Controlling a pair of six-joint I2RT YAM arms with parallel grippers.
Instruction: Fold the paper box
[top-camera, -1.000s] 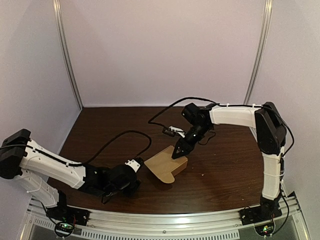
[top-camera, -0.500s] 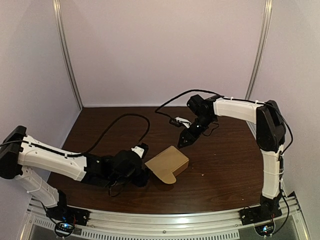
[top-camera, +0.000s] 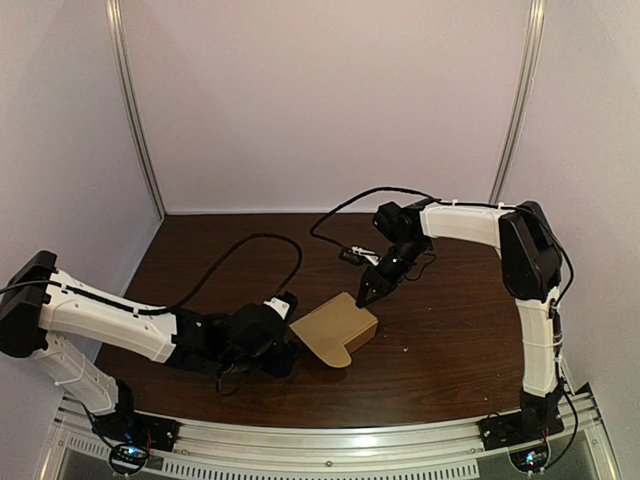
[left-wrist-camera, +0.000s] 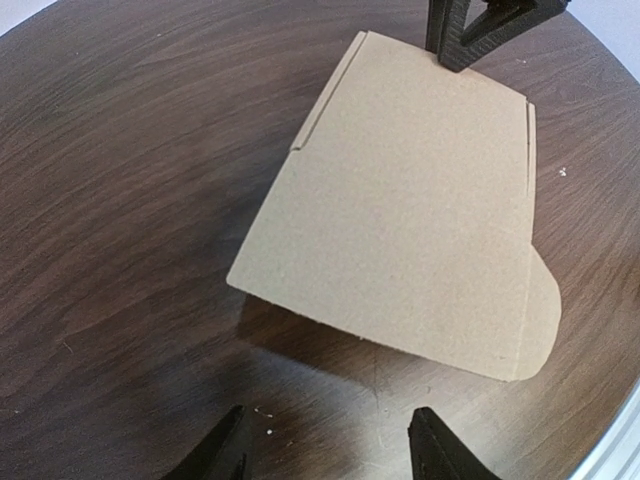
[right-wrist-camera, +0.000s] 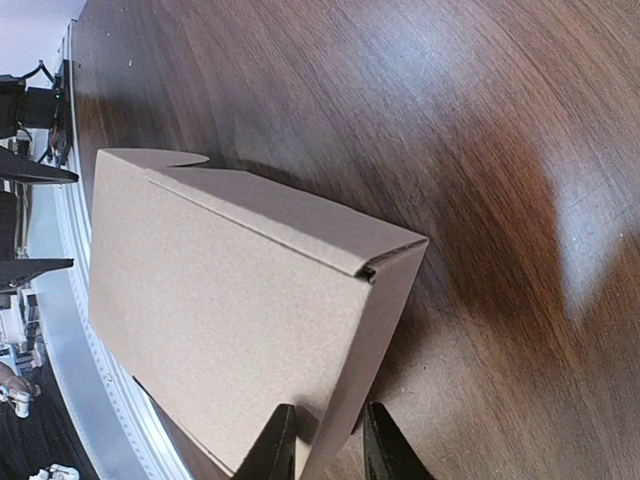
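The brown paper box (top-camera: 335, 328) stands with its side walls up on the dark wooden table, its rounded tab toward the near side. In the left wrist view the box (left-wrist-camera: 410, 220) fills the middle, and my left gripper (left-wrist-camera: 328, 445) stands open just short of its near edge with nothing between the fingers. My right gripper (top-camera: 368, 293) is at the box's far corner. In the right wrist view its fingers (right-wrist-camera: 283, 440) are nearly together over the box's (right-wrist-camera: 230, 300) top edge and side wall, clamping nothing. The same gripper (left-wrist-camera: 465, 35) shows at the top of the left wrist view.
A black cable (top-camera: 245, 270) loops across the table to the left of the box. The table's metal front rail (top-camera: 330, 440) runs on the near side of the left arm. Grey walls close off the back and both sides.
The right gripper lifted off the box's top, drew back, then came down again at its far corner. The left gripper slid right, up to the box's near-left edge.
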